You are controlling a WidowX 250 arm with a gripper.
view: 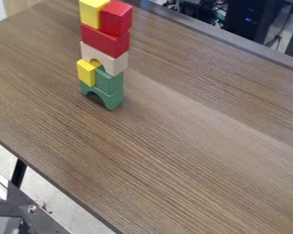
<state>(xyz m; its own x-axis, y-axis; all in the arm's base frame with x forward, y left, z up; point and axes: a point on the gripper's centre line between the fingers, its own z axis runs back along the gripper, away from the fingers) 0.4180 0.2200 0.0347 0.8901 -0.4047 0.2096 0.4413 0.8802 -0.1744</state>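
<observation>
A tower of toy blocks stands upright on the brown wooden table, left of centre towards the back. At its bottom is a green arch block (114, 99). On that sit a yellow block (86, 73) at the left and a green block (110, 82) at the right. A pale wooden arch block (114, 63) spans above them, opening downward. Over it lies a long red block (105, 41). Side by side on top are a yellow block (91, 13) and a red block (116, 19), the yellow one cut off by the view's top edge.
The table (192, 151) has its near edge running diagonally across the lower left. Beyond that edge are a black table leg (18, 172) and a dark metal bracket (35, 212) with a bolt. Cables and dark equipment (252, 20) stand behind the far edge.
</observation>
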